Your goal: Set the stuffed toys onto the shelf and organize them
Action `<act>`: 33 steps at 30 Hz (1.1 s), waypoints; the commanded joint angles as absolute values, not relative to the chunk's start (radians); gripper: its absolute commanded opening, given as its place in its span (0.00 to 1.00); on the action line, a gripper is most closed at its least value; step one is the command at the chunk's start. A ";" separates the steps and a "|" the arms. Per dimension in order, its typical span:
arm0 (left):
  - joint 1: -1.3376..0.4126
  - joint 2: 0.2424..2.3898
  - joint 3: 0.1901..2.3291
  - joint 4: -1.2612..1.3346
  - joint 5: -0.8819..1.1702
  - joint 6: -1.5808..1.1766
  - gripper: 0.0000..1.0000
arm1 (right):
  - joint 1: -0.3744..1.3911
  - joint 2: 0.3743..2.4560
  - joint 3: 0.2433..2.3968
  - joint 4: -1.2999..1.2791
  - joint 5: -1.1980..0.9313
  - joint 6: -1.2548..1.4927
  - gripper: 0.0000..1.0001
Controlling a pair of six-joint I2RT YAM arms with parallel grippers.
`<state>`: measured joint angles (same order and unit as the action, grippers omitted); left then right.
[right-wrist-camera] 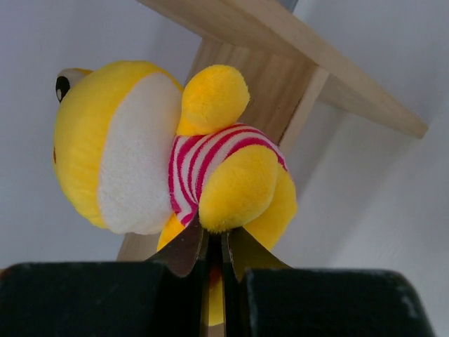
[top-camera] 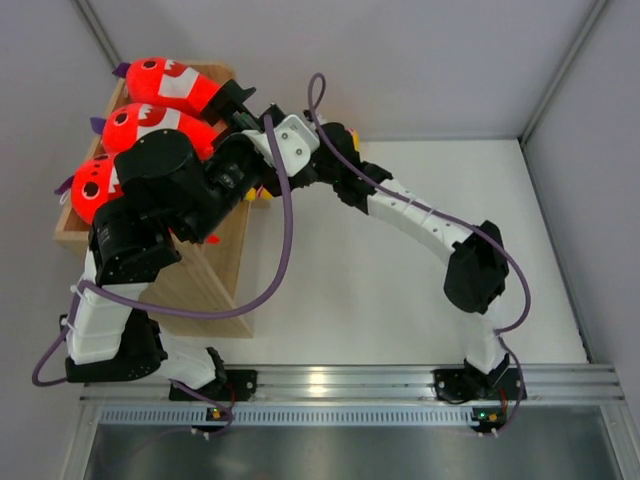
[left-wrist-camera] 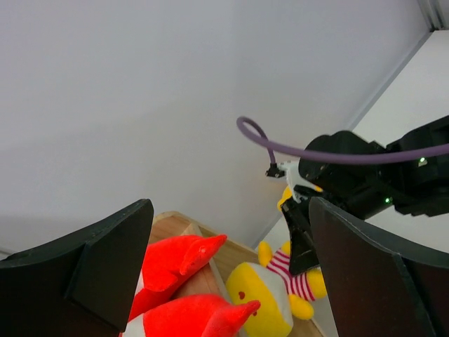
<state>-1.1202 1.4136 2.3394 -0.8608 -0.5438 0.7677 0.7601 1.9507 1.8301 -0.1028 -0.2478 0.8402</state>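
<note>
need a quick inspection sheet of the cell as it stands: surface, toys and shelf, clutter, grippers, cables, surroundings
Surface: white table, no marks seen.
Job's things: three red sharks lie on top of the shelf; yellow striped toy is at the shelf's lower level.
Clutter: nothing seen.
Grippers: left gripper open, empty, over the sharks; right gripper shut on the yellow striped toy's underside.
Cables: purple cables loop along both arms; no snag visible.
Surroundings: grey walls; metal rail at near edge.

Top external: high, behind arm bases, looking down over table (top-camera: pixel 400 300), shelf (top-camera: pixel 215 280) far left. Wrist views close-in, facing shelf; both catch shelf and yellow striped toy (right-wrist-camera: pixel 133 140).
</note>
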 commanded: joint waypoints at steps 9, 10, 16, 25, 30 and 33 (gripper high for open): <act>-1.120 1.382 2.319 -0.830 -0.568 0.753 0.98 | 0.850 2.106 2.009 -0.040 -0.205 1.003 0.00; -1.120 1.379 2.316 -0.830 -0.571 0.755 0.98 | 0.850 2.120 2.016 -0.032 -0.212 1.011 0.04; -1.118 1.381 2.312 -0.831 -0.574 0.761 0.98 | 0.854 2.154 2.039 -0.018 -0.239 1.066 0.25; -1.115 1.374 2.290 -0.831 -0.583 0.772 0.98 | 0.850 2.040 1.930 0.049 -0.189 1.049 0.52; -1.115 1.374 2.283 -0.831 -0.587 0.776 0.98 | 0.836 1.959 1.899 0.055 -0.181 0.983 0.59; -1.114 1.371 2.272 -0.833 -0.592 0.781 0.98 | 0.809 1.883 1.868 0.046 -0.186 0.899 0.69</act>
<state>-1.1191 1.3956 2.2803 -0.8612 -0.5694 0.7738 0.8284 2.0426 1.8725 -0.0139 -0.1951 0.9924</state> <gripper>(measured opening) 0.984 0.666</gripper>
